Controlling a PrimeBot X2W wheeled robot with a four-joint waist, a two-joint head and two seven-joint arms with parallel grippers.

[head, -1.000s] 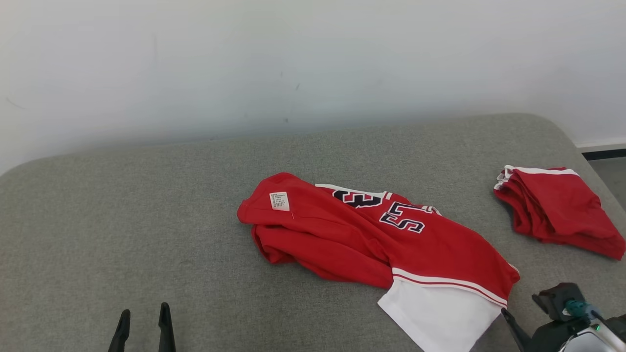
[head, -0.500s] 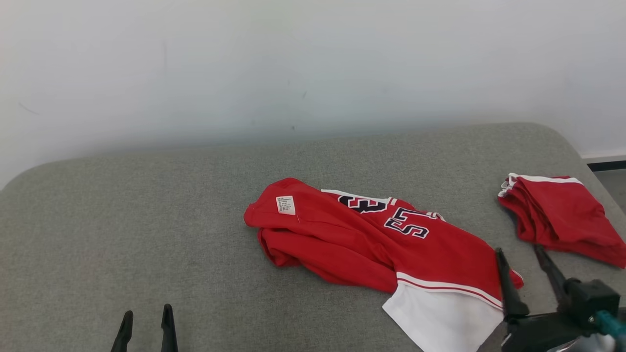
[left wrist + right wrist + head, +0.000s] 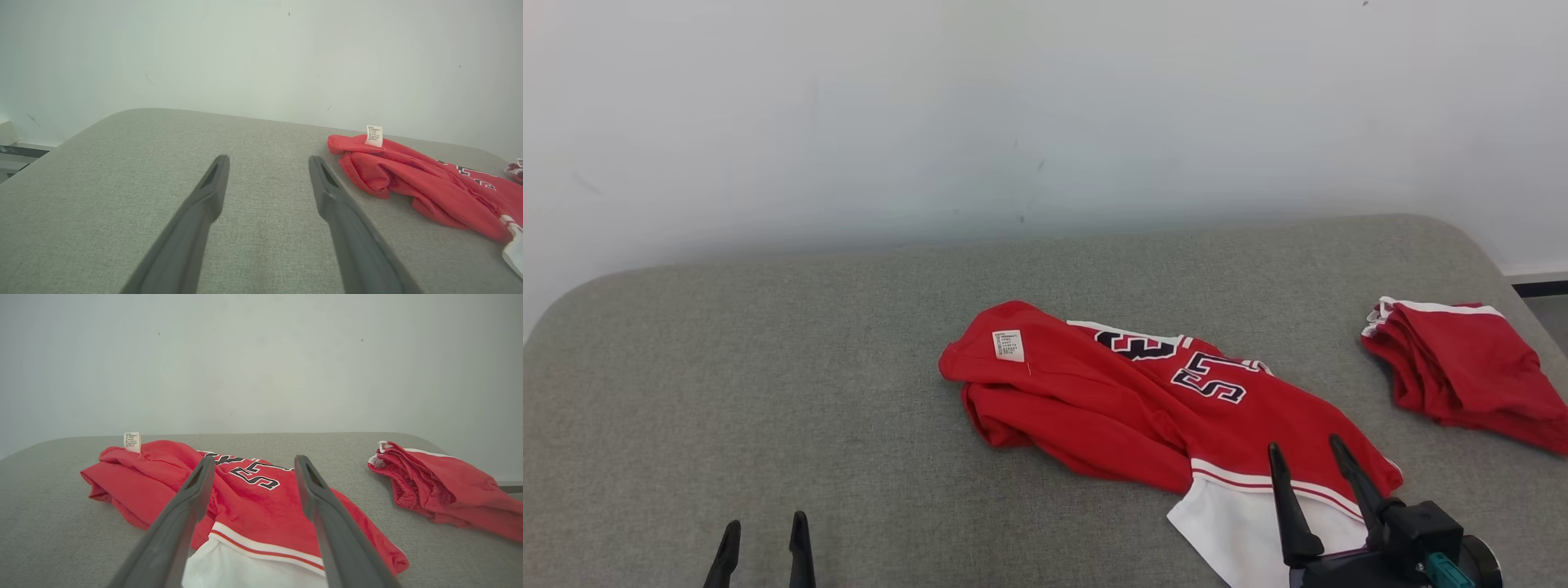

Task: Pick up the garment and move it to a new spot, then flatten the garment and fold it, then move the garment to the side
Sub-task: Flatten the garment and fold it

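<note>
The jaws of the right gripper [image 3: 1304, 445] stand wide apart and hold nothing; they point over the near right end of the red jersey [image 3: 1111, 400], above its striped hem. I cannot tell if the tips touch the cloth. The jaws of the left gripper [image 3: 767, 523] are apart too and empty, low at the left over the bare grey fabric-covered counter [image 3: 768, 367], well apart from the jersey.

As I judge it, almost all of the task is left to do. The jersey is not lifted, not flat and not folded. It lies a little right of the middle of the counter, in a loose crumpled heap that runs from far left to near right. The right gripper seems ready for the first pick-up; after that come the moving, the flattening, the folding and the putting aside.

The jersey is bright red, and part of it is turned over, so a small white care label [image 3: 1008, 345] shows at its far left end. Dark digits [image 3: 1207, 380] with a white outline sit near the far edge. At the near end there are white and red stripes, and a white panel [image 3: 1241, 531] comes out from under them. Several thick folds bunch along the near left side.

A second red garment [image 3: 1462, 367] with white trim lies bunched at the right edge of the counter, apart from the jersey.
</note>
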